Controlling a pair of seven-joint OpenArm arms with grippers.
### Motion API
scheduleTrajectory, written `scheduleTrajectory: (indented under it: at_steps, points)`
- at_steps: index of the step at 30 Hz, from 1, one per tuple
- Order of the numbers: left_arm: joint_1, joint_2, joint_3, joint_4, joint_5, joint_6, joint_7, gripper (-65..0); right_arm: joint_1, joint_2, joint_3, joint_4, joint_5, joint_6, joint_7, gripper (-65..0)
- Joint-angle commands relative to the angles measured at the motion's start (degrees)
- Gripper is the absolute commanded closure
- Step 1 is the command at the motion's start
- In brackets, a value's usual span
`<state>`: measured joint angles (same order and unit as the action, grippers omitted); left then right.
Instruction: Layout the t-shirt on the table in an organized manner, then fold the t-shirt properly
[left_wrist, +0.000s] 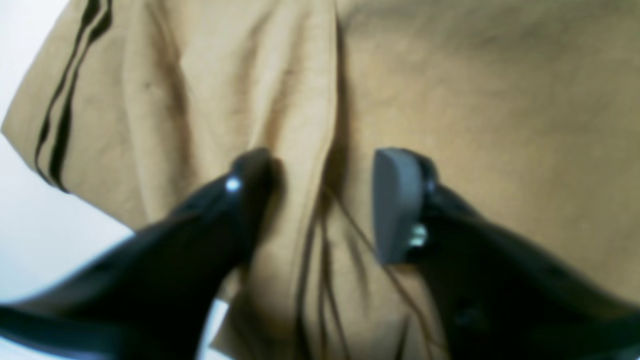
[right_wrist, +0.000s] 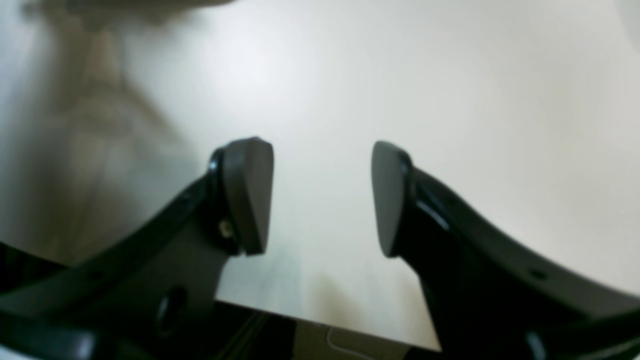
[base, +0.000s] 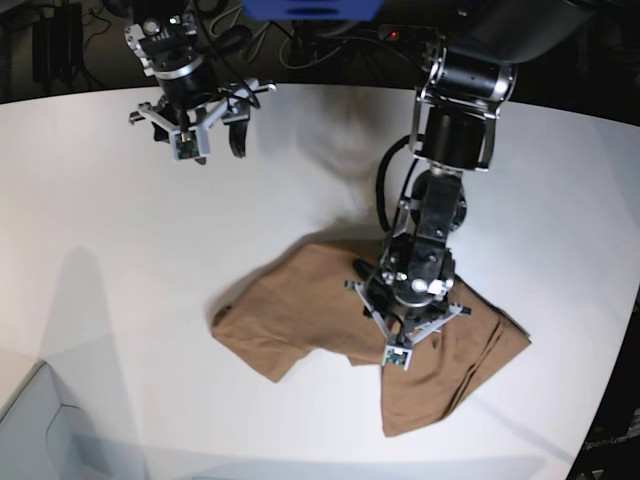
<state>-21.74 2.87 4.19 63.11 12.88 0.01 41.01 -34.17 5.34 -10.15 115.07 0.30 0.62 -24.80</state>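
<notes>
The tan-brown t-shirt (base: 300, 310) lies crumpled on the white table (base: 120, 260), right of centre and near the front. My left gripper (base: 405, 315) is down on the middle of the shirt. In the left wrist view this gripper (left_wrist: 325, 170) is open, with its fingers on either side of a raised fold of the t-shirt (left_wrist: 500, 100). My right gripper (base: 225, 125) hangs open and empty at the far left, well away from the shirt. The right wrist view shows this gripper (right_wrist: 322, 195) over bare table (right_wrist: 450, 100).
A pale grey box corner (base: 40, 430) sits at the front left. The table's curved edge (base: 610, 380) runs close to the shirt on the right. Cables and dark equipment (base: 300, 30) lie beyond the far edge.
</notes>
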Motion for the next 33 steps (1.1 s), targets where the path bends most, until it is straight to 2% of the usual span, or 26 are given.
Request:
scheduleTrajectory:
  at_steps: [1, 3, 4, 6, 8, 14, 17, 20, 23, 29, 33]
  points:
    - [-1.69, 0.16, -0.1, 2.34, 0.35, 0.3, -1.06, -16.0, -0.16, -0.03, 0.09, 0.85, 0.01, 0.12, 1.46, -32.6]
    - [-1.6, 0.16, -0.1, 4.01, 0.35, 0.3, -1.06, -1.8, -0.16, -0.03, 0.17, 0.85, 0.01, 0.12, 1.46, -32.6]
    - [-1.6, 0.16, -0.19, 4.71, 0.35, 0.3, -1.06, 0.0, -0.16, -0.03, 0.17, 0.85, 0.01, 0.12, 1.46, -32.6]
    - [-0.55, 0.07, -1.42, 6.65, 0.35, 0.38, -1.06, -2.2, -0.16, -0.03, 0.17, 0.85, 0.01, 0.12, 1.46, -32.6]
    - [0.68, 0.33, -4.41, 10.25, 0.35, 0.38, -1.06, -0.2, -0.07, -0.03, 0.26, 0.85, 0.01, 0.12, 1.46, -32.6]
    - [8.15, 0.6, -12.41, 25.02, -0.36, 0.3, -1.06, -0.4, 1.87, -0.03, 0.26, 0.85, 0.01, 0.12, 1.46, -32.6]
    - [14.57, 3.06, -19.0, 34.87, -1.68, 0.3, -1.06, -0.3, 3.98, 0.06, 0.35, 0.76, 0.01, 0.12, 1.37, -32.6]
    - [22.22, 5.87, -27.53, 44.98, -7.74, 0.21, -1.06, -0.3, 5.91, 0.06, 0.17, 0.76, 0.01, 0.12, 1.37, -32.6]
    - [28.99, 6.13, -35.0, 49.72, -18.03, 0.21, -1.06, -0.3, 7.49, -0.03, 0.09, 0.49, 0.01, 0.12, 1.37, -32.6]
    - [38.84, 6.13, -46.52, 45.42, -40.18, 0.21, -1.06, -1.0, 10.13, -0.11, -2.02, -1.0, 0.01, 0.12, 1.28, -32.8]
    - [41.82, 5.96, -50.3, 41.46, -47.74, -0.05, -1.06, -1.3, 12.33, -0.11, -5.19, -1.26, 0.01, 0.12, 1.28, -33.4]
